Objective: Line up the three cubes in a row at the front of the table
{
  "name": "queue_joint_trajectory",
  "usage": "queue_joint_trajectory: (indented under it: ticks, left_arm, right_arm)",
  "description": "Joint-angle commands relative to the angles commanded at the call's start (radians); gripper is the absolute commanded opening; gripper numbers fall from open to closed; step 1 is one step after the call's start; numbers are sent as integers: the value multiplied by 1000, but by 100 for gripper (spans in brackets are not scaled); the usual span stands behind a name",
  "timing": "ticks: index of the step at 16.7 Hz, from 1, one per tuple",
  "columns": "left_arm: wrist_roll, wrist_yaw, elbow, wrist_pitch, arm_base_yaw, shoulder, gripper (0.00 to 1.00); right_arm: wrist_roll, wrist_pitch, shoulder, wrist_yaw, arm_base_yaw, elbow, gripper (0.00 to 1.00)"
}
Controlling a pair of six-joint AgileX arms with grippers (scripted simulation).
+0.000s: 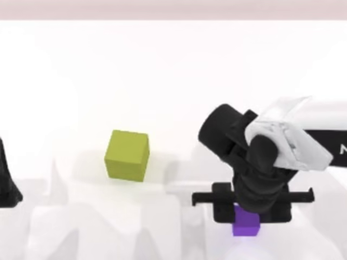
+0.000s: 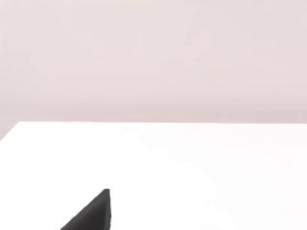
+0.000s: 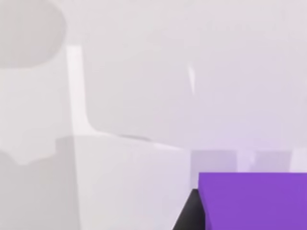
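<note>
Table (image 1: pixel 162 65): broad white surface w/ pale pinkish strip along far edge. No containers in any view; cubes sit loose on the top.

Olive-green cube (image 1: pixel 127 155): largest item seen, on the table, left of centre in top view. Landmark for the rest. Nothing touching it.

Purple cube (image 1: pixel 246 223): small, well to the right of the olive-green cube and nearer the front edge. Upper part hidden under the gripper body; lower part shows. In right wrist view its flat purple face (image 3: pixel 254 201) fills one corner, w/ a dark finger (image 3: pixel 189 213) tight against its side.

Light-blue cube: not seen in any view.

Right gripper (image 1: pixel 247 215): directly over the purple cube, pointing down, arm coming in from the right side of the table. Black crossbar spans both sides of the cube. Fingers seem to bracket the cube; one touches it, the other side not visible, so firm hold cannot be told.

Left gripper (image 1: pixel 6 181): parked at the left table side, far left of the olive-green cube. Only a dark finger tip (image 2: pixel 93 213) shows in left wrist view; opening cannot be told.
</note>
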Motion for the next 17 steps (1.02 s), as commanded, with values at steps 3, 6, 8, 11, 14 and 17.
queue_joint_trajectory:
  ticks: [3, 6, 8, 11, 14, 17]
  left_arm:
    - [0, 0, 0, 0, 0, 0, 100]
    - [0, 0, 0, 0, 0, 0, 100]
    - [0, 0, 0, 0, 0, 0, 100]
    - [0, 0, 0, 0, 0, 0, 100]
    - [0, 0, 0, 0, 0, 0, 100]
    - [0, 0, 0, 0, 0, 0, 100]
  right_arm:
    - [0, 2, 1, 0, 0, -2, 0]
    - [0, 2, 1, 0, 0, -2, 15]
    - [0, 2, 1, 0, 0, -2, 30]
    - [0, 2, 1, 0, 0, -2, 53]
    - [0, 2, 1, 0, 0, -2, 75]
    - [0, 2, 1, 0, 0, -2, 98]
